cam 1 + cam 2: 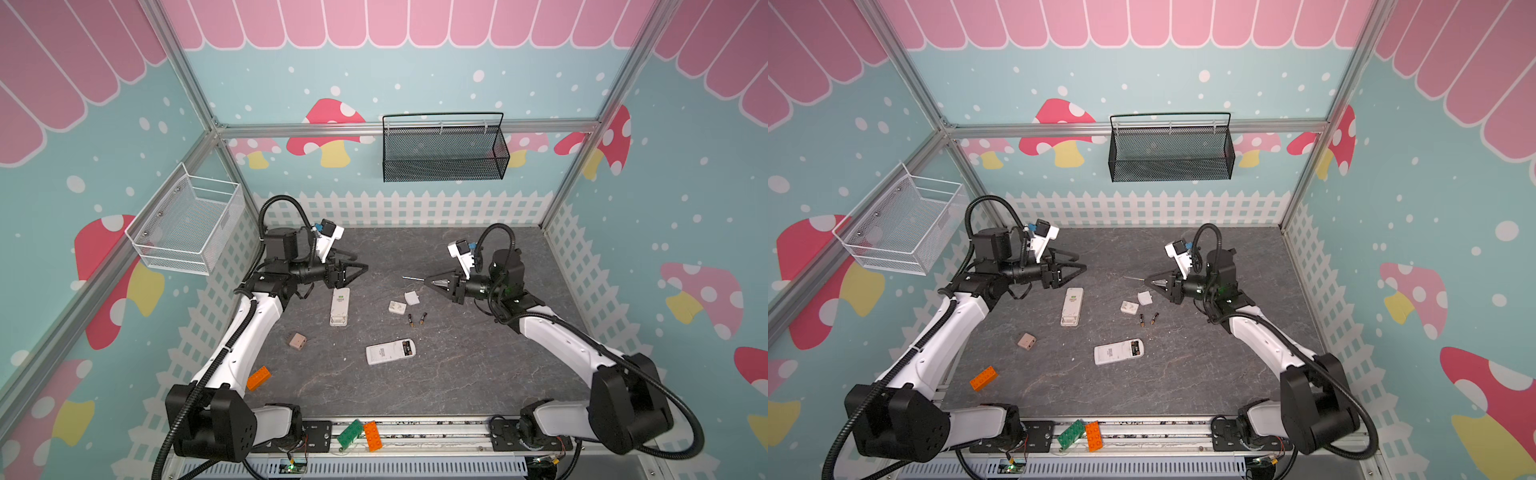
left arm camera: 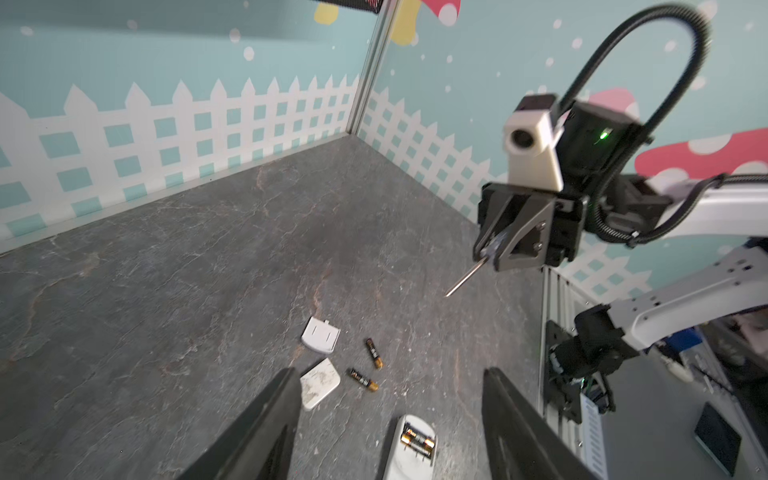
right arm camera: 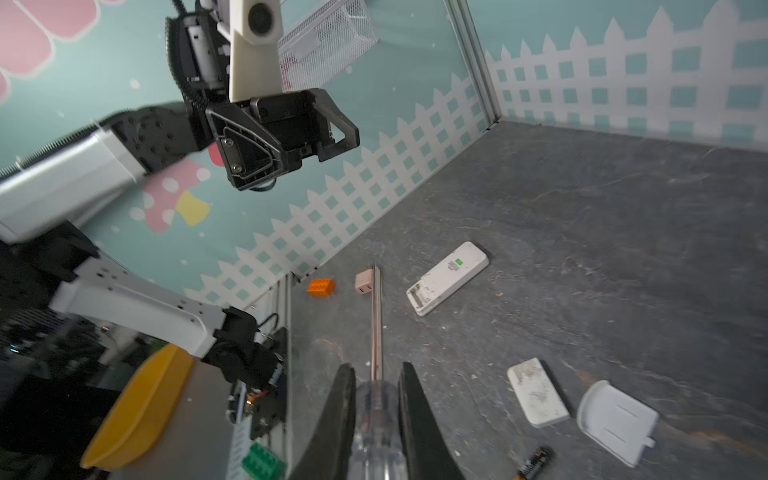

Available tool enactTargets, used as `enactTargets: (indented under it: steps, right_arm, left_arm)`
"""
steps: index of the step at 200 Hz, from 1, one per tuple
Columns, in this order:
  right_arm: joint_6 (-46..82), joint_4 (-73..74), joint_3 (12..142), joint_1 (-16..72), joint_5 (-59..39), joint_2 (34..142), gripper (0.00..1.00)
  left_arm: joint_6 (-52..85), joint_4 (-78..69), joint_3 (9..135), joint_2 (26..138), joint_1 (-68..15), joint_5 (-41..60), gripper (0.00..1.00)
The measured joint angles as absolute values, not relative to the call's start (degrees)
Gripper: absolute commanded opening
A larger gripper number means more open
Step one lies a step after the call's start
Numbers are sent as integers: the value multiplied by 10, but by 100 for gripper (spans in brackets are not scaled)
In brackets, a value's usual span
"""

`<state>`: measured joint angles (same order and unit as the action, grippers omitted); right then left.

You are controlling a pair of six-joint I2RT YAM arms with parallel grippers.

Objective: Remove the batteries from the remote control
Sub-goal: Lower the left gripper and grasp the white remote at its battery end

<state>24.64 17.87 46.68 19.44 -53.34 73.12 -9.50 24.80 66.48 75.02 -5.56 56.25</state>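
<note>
Half done: two batteries [image 1: 406, 347] are seated in the loaded remote [image 1: 384, 354], two loose batteries [image 1: 411, 321] near it (covers [image 1: 397, 307] off); screwdriver [image 1: 411, 278] is clamped by right gripper [image 1: 428, 281], left gripper [image 1: 360, 262] held wide, empty; prying is judged next.

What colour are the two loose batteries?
The batteries are black with gold ends; clearest in left wrist view.

My left arm [image 1: 249, 328] rises from the near edge, bends at the elbow and turns its wrist inward. My left gripper [image 1: 360, 262] hangs above the tabletop [image 1: 457, 374] and points toward the middle, jaws spread wide. My right arm [image 1: 557, 336] mirrors that pose on the opposite side. My right gripper [image 1: 429, 279] faces the left one, well apart from it, jaws clamped on the clear handle of a screwdriver [image 3: 376, 386], whose shaft sticks out ahead of my fingertips.
</note>
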Motion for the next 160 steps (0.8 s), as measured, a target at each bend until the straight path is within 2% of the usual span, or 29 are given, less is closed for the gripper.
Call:
enactTargets:
  steps: [44, 72, 105, 160]
  right_arm:
    - [43, 50, 404, 191, -445, 583, 0]
    - [-32, -2, 369, 191, -385, 510, 0]
    - [-104, -46, 310, 191, -323, 432, 0]
    - [-155, -24, 184, 191, -249, 296, 0]
  left_arm:
    - [-241, 381, 687, 792, -171, 459, 83]
    - [-281, 413, 687, 812, -236, 400, 99]
    - [-298, 426, 687, 839, -310, 346, 99]
    - [-310, 426, 690, 895, -354, 278, 97]
